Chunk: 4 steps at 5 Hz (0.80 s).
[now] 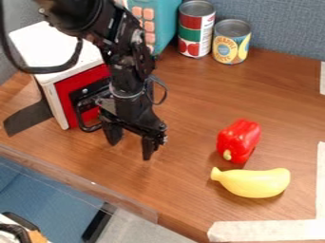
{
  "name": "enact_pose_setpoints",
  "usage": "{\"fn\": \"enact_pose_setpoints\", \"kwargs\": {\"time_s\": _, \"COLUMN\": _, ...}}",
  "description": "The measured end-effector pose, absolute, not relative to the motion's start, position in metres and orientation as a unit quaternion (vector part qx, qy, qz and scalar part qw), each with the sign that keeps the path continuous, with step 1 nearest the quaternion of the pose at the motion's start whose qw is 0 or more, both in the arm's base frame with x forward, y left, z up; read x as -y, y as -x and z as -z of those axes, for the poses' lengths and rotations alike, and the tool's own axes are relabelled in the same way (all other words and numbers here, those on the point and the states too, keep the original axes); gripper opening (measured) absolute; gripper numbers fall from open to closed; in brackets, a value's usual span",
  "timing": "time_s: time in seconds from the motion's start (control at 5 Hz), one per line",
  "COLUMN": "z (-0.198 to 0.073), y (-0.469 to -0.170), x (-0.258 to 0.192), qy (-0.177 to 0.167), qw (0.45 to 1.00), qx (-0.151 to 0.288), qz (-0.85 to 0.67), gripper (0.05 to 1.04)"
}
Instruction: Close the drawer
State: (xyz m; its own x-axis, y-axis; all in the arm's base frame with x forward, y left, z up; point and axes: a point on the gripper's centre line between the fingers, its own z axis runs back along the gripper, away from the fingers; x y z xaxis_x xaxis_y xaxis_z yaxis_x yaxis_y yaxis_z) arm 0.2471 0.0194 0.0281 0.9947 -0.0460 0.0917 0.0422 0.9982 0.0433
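The drawer (64,95) was found at 10 o'clock in the view, in a white box (44,45). Its red-and-black front faced 5 o'clock; the front's long axis ran from 8 to 2 o'clock. Printed labels were noted on two cans toward 1 o'clock: a tomato can (195,33) and a pineapple can (231,45). The gripper (131,141), at 8 o'clock, was released, fingers well parted, before the drawer; contact could not be determined.
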Motion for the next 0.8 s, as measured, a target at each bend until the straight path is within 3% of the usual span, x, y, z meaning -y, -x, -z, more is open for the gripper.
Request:
{"fn": "enact_pose_setpoints", "kwargs": {"time_s": 0.4, "z": -0.052, "y": -0.216, "x": 0.052, "qy": 0.016, "qw": 0.992, "qx": 0.06, "qz": 0.111, "gripper": 0.999}}
{"fn": "enact_pose_setpoints", "kwargs": {"time_s": 0.6, "z": -0.079, "y": -0.203, "x": 0.054, "qy": 0.015, "qw": 0.99, "qx": 0.086, "qz": 0.115, "gripper": 0.999}}
{"fn": "enact_pose_setpoints", "kwargs": {"time_s": 0.8, "z": -0.117, "y": -0.19, "x": 0.04, "qy": -0.009, "qw": 0.988, "qx": 0.118, "qz": 0.1, "gripper": 0.999}}
